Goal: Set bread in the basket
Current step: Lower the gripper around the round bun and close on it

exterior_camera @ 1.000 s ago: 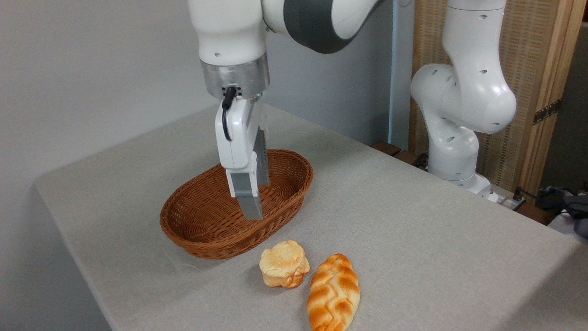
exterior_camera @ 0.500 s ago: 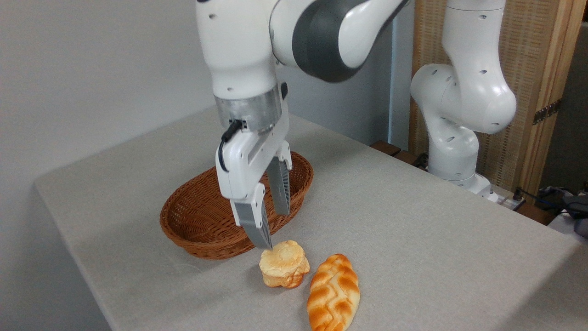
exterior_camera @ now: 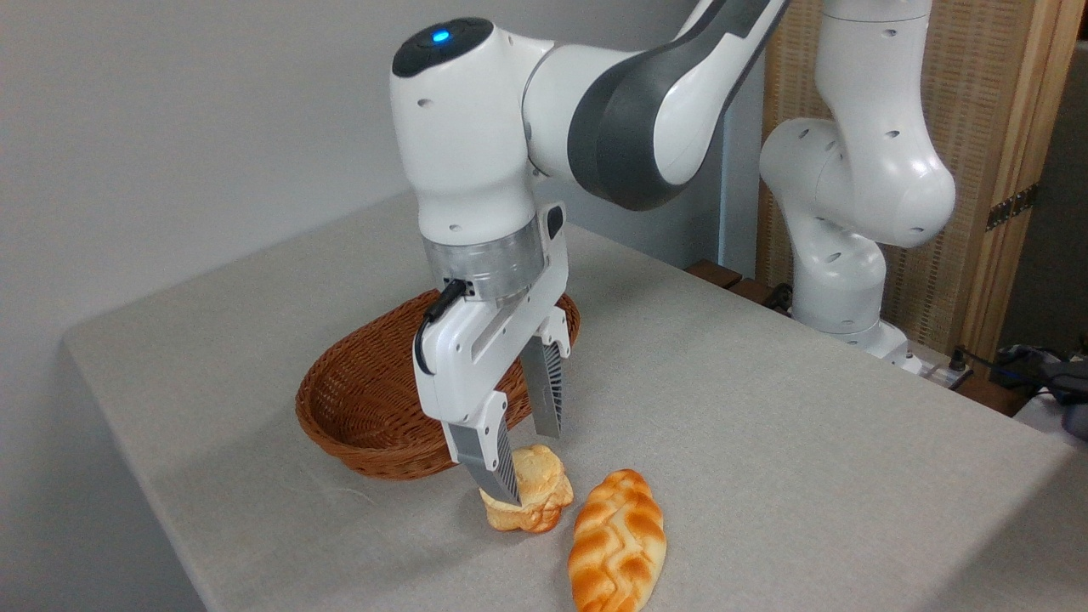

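On the grey tablecloth (exterior_camera: 765, 442), at about 5 o'clock from the wicker basket (exterior_camera: 357, 399), sits the pale-golden bun (exterior_camera: 540, 497), just beside the basket's near rim and not yet inside it. The gripper (exterior_camera: 531, 463) straddles the bun with its jaws spread apart: one ribbed finger (exterior_camera: 497, 467) comes down on the near-left side of the bun and the other finger (exterior_camera: 548, 395) stands at its far side. Whether either pad already touches the crust cannot be told from this view.

The step in hand looks like the grasp itself, with the arm lowered into position over the bun. The next move probably calls for closing the fingers gently, since the bun seems soft, then lifting clear of the rim and carrying it toward 11 o'clock over the basket.

A braided loaf (exterior_camera: 616, 540) lies at about 4 o'clock from the bun, close beside it but apparently apart; it could be nudged if the grasp shifts the bun sideways. The basket appears empty. Nothing else stands between bun and basket.
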Robot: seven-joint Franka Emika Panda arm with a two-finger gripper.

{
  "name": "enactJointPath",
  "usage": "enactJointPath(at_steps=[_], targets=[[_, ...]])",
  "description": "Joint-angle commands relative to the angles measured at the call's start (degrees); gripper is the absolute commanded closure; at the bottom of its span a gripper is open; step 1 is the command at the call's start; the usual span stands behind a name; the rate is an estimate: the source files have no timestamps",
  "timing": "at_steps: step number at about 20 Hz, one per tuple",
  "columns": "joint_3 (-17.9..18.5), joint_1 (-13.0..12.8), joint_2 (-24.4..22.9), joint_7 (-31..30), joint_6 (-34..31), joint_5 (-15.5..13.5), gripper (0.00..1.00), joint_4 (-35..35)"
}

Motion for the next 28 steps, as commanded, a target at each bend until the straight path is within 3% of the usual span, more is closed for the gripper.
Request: enactJointPath(at_steps=[1, 14, 15, 18, 20, 25, 28], targets=[[0.4, -0.2, 0.8, 2.0, 1.9, 0.8, 0.00, -0.8], [0.4, -0.2, 3.0, 2.5, 3.0, 0.7, 0.01, -0.8], [0.4, -0.2, 3.0, 2.5, 3.0, 0.8, 0.04, -0.8], [0.4, -0.2, 3.0, 2.4, 2.8, 0.7, 0.46, -0.8], [0.4, -0.2, 3.0, 2.4, 2.5, 0.7, 0.56, -0.8], [0.4, -0.2, 2.9, 2.3, 2.3, 0.7, 0.58, -0.8], [0.4, -0.2, 2.9, 2.3, 2.1, 0.7, 0.68, -0.8]])
